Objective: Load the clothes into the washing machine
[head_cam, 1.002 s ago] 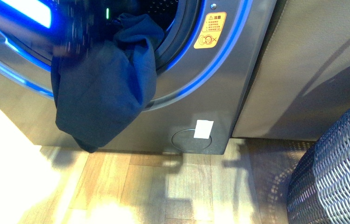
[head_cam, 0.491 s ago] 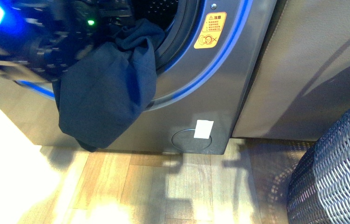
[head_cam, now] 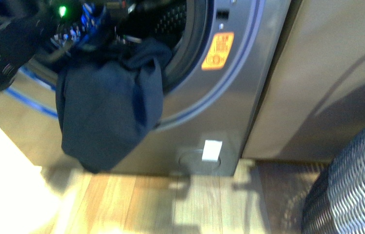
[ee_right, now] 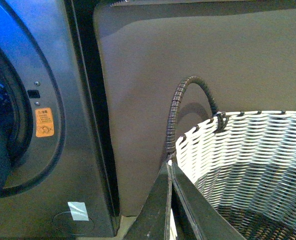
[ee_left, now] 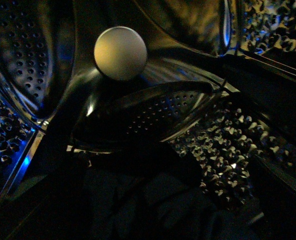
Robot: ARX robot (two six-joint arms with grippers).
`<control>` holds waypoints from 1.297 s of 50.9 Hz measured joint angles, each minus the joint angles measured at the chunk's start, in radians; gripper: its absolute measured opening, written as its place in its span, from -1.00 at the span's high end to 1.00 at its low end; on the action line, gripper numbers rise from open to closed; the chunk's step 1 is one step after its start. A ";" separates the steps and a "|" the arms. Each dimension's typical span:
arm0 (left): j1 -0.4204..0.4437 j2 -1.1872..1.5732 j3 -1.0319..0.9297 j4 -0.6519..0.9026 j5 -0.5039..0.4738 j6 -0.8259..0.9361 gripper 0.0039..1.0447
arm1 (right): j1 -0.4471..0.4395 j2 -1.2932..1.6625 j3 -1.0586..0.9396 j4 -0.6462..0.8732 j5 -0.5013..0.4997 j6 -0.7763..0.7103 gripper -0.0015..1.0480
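The washing machine (head_cam: 229, 97) is a silver-grey front-loader with its porthole open at the upper left. The clothes (head_cam: 107, 107), a dark navy garment, hang out over the gasket and down the machine's front, almost to the floor. My left arm (head_cam: 9, 44) reaches into the porthole. Its gripper is inside the drum, hidden in the front view. The left wrist view is dim: the perforated drum (ee_left: 18, 75), a round steel knob (ee_left: 120, 53) and a dark fold of the clothes (ee_left: 152, 210), over which the gripper is open. My right gripper (ee_right: 170, 167) is shut and empty beside the basket.
A woven basket (head_cam: 351, 185) stands on the wooden floor (head_cam: 195, 204) at the right, and its rim (ee_right: 247, 120) lies just past my right fingertips. A taupe cabinet (head_cam: 326, 73) adjoins the machine. An orange warning sticker (head_cam: 218, 51) sits beside the porthole.
My left arm has moved to the left, and the clothes hang much as before. The blue glow round the door has faded. The front view has shifted slightly.
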 joint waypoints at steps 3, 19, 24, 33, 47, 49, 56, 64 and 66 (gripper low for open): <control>-0.007 -0.033 -0.048 0.007 0.010 0.004 -0.88 | 0.000 0.000 0.000 0.000 0.000 0.000 0.95; -0.012 -0.276 -0.307 0.011 0.089 0.049 -0.88 | 0.000 0.000 0.000 0.000 0.000 0.000 0.95; -0.012 -0.375 -0.363 -0.026 0.113 0.060 -0.88 | 0.000 0.000 0.000 0.000 0.000 0.000 0.95; -0.022 -0.518 -0.420 -0.136 0.148 0.088 -0.88 | 0.000 0.000 0.000 0.000 0.000 0.000 0.95; 0.000 -0.757 -0.448 -0.338 0.172 0.077 -0.88 | 0.000 0.000 0.000 0.000 0.000 0.000 0.95; 0.008 -0.806 -0.462 -0.361 0.179 0.074 -0.88 | 0.000 0.000 0.000 0.000 0.000 0.000 0.95; 0.018 -0.943 -0.496 -0.446 0.190 0.074 -0.88 | 0.000 0.000 0.000 0.000 0.000 0.000 0.95; 0.043 -1.112 -0.525 -0.554 0.235 0.067 -0.88 | 0.000 0.000 0.000 0.000 0.000 0.000 0.95; 0.054 -1.157 -0.534 -0.581 0.255 0.061 -0.88 | 0.000 0.000 0.000 0.000 0.000 0.000 0.95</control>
